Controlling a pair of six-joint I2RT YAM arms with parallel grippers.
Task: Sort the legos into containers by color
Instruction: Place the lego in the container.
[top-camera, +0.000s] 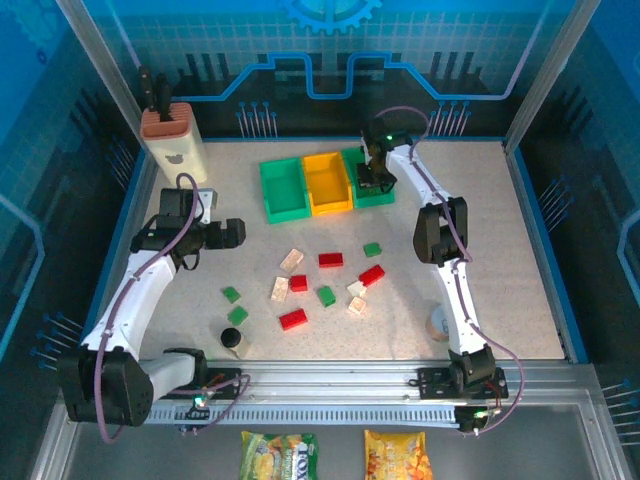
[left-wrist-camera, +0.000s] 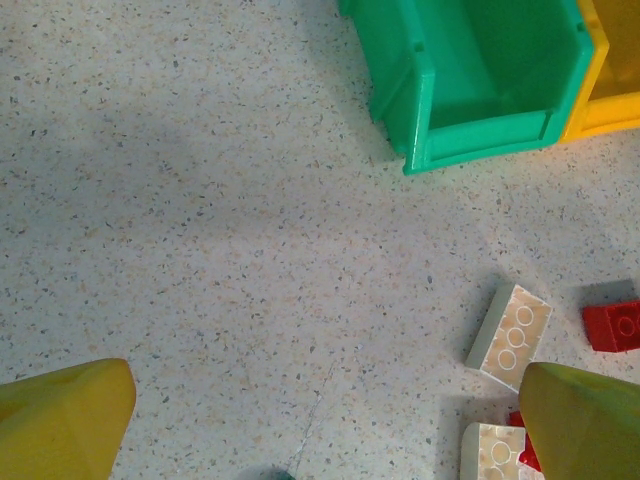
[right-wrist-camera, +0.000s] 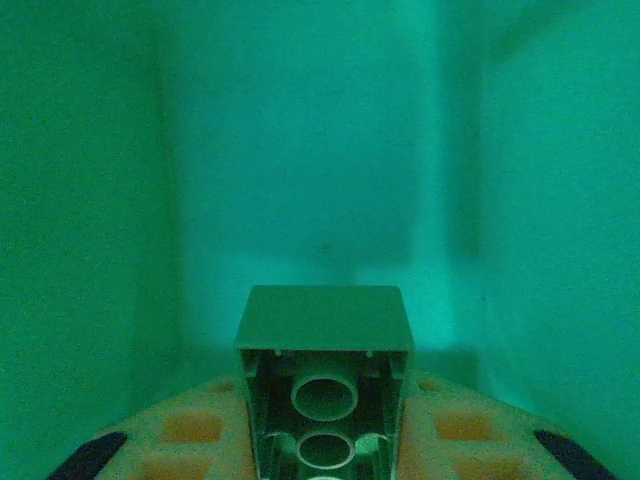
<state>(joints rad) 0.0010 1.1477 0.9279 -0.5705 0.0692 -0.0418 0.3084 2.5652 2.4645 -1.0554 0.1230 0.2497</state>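
Hanging inside the right-hand green rectangular plastic bin (top-camera: 374, 198) at the far edge of the speckled tabletop (top-camera: 500, 260), the right gripper (top-camera: 377, 178) pinches a small studded plastic brick (right-wrist-camera: 325, 345). The brick looks green in the bin's tinted light, and its hollow underside faces the wrist camera. A yellow-orange plastic bin (top-camera: 327, 183) and a second green bin (top-camera: 283, 190) continue the row leftward. The left gripper (top-camera: 232, 233), jaws spread wide and empty, hovers near the left edge. Red, green and cream bricks (top-camera: 331, 260) lie scattered at mid-table.
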